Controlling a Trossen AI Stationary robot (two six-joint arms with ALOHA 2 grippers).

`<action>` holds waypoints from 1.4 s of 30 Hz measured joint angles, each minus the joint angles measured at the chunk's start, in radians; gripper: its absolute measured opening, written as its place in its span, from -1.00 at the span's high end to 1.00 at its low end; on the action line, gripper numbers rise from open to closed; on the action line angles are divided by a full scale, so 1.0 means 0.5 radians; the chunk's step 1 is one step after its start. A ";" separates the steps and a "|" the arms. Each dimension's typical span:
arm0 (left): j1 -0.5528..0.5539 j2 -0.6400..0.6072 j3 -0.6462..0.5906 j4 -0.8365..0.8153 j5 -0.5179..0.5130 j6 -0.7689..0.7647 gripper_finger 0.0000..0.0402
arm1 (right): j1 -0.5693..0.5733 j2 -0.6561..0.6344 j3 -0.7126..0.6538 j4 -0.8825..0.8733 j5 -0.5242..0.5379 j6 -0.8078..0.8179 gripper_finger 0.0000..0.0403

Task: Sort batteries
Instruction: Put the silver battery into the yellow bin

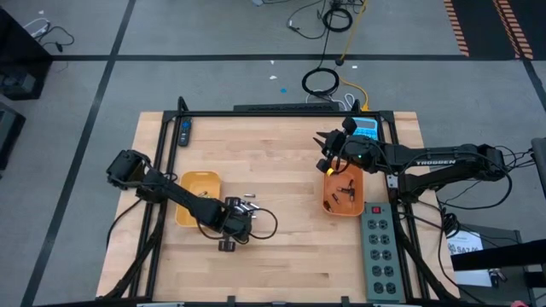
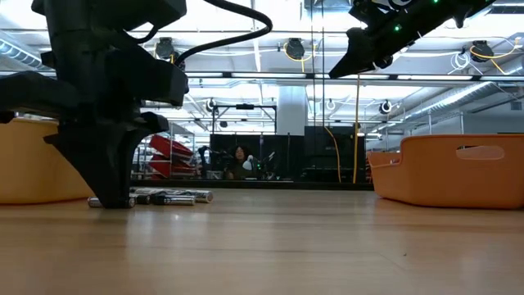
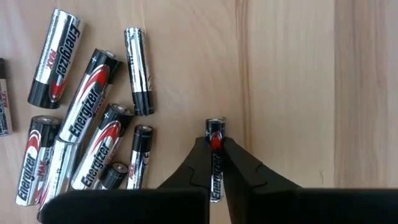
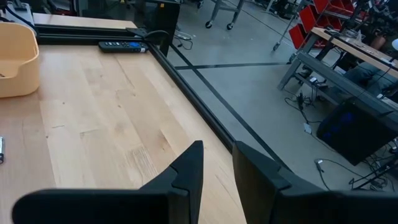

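Note:
Several loose batteries (image 3: pixel 81 124), silver-and-black, some thick and some thin, lie flat on the wooden table beside the left orange tray (image 1: pixel 198 196). My left gripper (image 3: pixel 215 143) points down just near of that pile (image 1: pixel 244 205), shut on one thin battery (image 3: pixel 215 130) that lies apart from the others. The right orange tray (image 1: pixel 343 194) holds a few dark batteries. My right gripper (image 4: pixel 217 155) hovers above that tray's far end (image 1: pixel 328 158), its fingers a little apart with nothing between them. My left gripper pinches the thin battery's two long sides (image 3: pixel 215 152) between its two fingers, around mid-length. The fingers come from above, pointing steeply down, and lie across the battery. The battery lies flat on the table, one capped end (image 3: pixel 216 123) sticking out past the fingertips.
A black remote (image 1: pixel 184 132) lies at the table's far left by the black frame rail. A grey power strip (image 1: pixel 380 247) runs along the right edge, and a blue device (image 1: pixel 365 128) sits at the far right. Bare wood lies between the two trays.

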 joint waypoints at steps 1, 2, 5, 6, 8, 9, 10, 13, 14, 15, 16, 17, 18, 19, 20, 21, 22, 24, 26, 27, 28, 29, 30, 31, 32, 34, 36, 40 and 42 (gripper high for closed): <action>0.000 -0.017 -0.003 -0.007 -0.005 -0.003 0.90 | 0.000 0.000 0.000 0.000 0.000 0.000 0.61; 0.000 -0.037 -0.005 -0.019 -0.004 -0.008 0.90 | 0.000 0.000 0.000 0.000 0.000 0.000 0.61; -0.008 -0.119 -0.008 -0.083 0.013 -0.058 0.90 | 0.000 0.000 0.000 -0.002 0.000 0.000 0.61; -0.008 -0.153 -0.006 -0.098 0.012 -0.069 0.90 | 0.000 0.000 0.000 -0.003 0.000 0.000 0.61; -0.005 -0.212 -0.005 -0.146 -0.031 -0.109 0.90 | 0.000 0.000 0.000 -0.002 0.000 0.000 0.61; -0.003 -0.239 -0.006 -0.164 -0.060 -0.124 0.90 | 0.000 0.000 0.000 -0.003 0.000 0.000 0.61; -0.003 -0.272 -0.006 -0.168 -0.094 -0.142 0.90 | 0.000 0.001 0.000 -0.002 0.001 0.000 0.61; -0.004 -0.395 -0.004 -0.201 -0.195 -0.167 0.90 | 0.000 0.000 0.000 -0.002 0.000 0.000 0.61; -0.005 -0.434 -0.004 -0.225 -0.235 -0.189 0.90 | 0.000 0.001 0.000 -0.002 0.000 0.000 0.61; -0.004 -0.480 -0.004 -0.264 -0.281 -0.212 0.90 | 0.000 0.001 0.000 -0.002 0.000 0.000 0.61; -0.004 -0.531 -0.004 -0.314 -0.323 -0.240 0.90 | 0.000 0.001 0.000 -0.002 0.001 0.001 0.61; -0.003 -0.586 -0.004 -0.372 -0.360 -0.277 0.90 | 0.000 0.001 0.000 -0.002 0.001 0.002 0.61; -0.002 -0.639 -0.003 -0.442 -0.392 -0.332 0.90 | 0.000 0.001 0.000 -0.005 0.001 0.007 0.61; -0.002 -0.686 -0.002 -0.529 -0.408 -0.399 0.90 | 0.000 0.001 0.000 -0.013 0.000 0.008 0.61; -0.002 -0.730 -0.002 -0.627 -0.409 -0.477 0.90 | 0.000 0.001 0.000 -0.017 0.000 0.008 0.61; 0.002 -0.769 -0.002 -0.727 -0.409 -0.574 0.90 | 0.000 0.001 0.000 -0.016 0.000 0.008 0.61; 0.006 -0.806 -0.002 -0.831 -0.408 -0.685 0.90 | 0.000 0.001 0.000 -0.017 0.000 0.008 0.61; 0.011 -0.857 -0.003 -1.064 -0.409 -0.936 0.90 | 0.000 0.001 0.000 -0.016 0.000 0.008 0.61; 0.013 -0.882 -0.021 -1.210 -0.409 -1.155 0.90 | 0.000 0.001 0.000 -0.017 0.000 0.008 0.61; 0.011 -0.894 -0.046 -1.229 -0.406 -1.245 0.89 | 0.000 0.001 0.000 -0.016 0.000 0.008 0.61; 0.011 -0.901 -0.073 -1.233 -0.399 -1.311 0.87 | 0.000 0.001 0.000 -0.015 0.000 0.008 0.61; 0.011 -0.903 -0.101 -1.226 -0.381 -1.353 0.85 | 0.000 0.001 0.000 -0.015 0.000 0.008 0.61; 0.011 -0.901 -0.132 -1.207 -0.362 -1.370 0.83 | 0.000 0.001 0.000 -0.015 0.000 0.008 0.61; 0.011 -0.900 -0.167 -1.168 -0.351 -1.391 0.81 | 0.000 0.001 0.000 -0.015 0.000 0.008 0.61; 0.011 -0.900 -0.206 -1.117 -0.349 -1.414 0.81 | 0.000 0.001 0.000 -0.015 0.000 0.008 0.61; 0.018 -0.900 -0.289 -1.028 -0.348 -1.454 0.80 | 0.000 0.001 0.000 -0.015 0.000 0.010 0.61; 0.034 -0.900 -0.360 -0.991 -0.346 -1.509 0.80 | 0.007 0.001 0.000 -0.015 0.000 0.012 0.61; 0.056 -0.900 -0.446 -0.995 -0.321 -1.574 0.79 | 0.033 0.001 0.000 -0.014 0.000 0.006 0.61; 0.065 -0.900 -0.472 -0.989 -0.303 -1.576 0.78 | 0.037 0.001 0.000 -0.012 0.000 -0.002 0.61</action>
